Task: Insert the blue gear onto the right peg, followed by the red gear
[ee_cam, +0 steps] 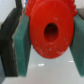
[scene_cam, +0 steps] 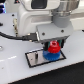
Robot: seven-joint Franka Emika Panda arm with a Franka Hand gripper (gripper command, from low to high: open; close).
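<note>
1. Red plastic fills the wrist view: the red gear (ee_cam: 50, 31) sits between two teal pads (ee_cam: 22, 47), and the jaws are closed on its sides, pads touching its rim on both flanks. Its centre hole faces the camera, open and round.
2. In the exterior view, the red gear (scene_cam: 53, 48) hangs under the gripper (scene_cam: 53, 44), lower centre-right of the frame, directly above the blue gear (scene_cam: 50, 55). I cannot tell whether red touches blue or is just over it.
3. Blue gear lies flat on the grey plate (scene_cam: 35, 58), at its end towards the exterior view's right. The right peg is hidden beneath the gears, so I cannot confirm it, but blue seems already seated there.
4. The key relation: the red gear's hole must line up with the peg straight below the jaws. Its axis looks upright, so the coming move is likely a straight descent, with little sideways correction.
5. White tabletop (scene_cam: 20, 72) surrounds the plate; the lower left of the frame shows only bare surface. A black cable (scene_cam: 15, 35) trails from the arm across the left, well apart from the gears.
</note>
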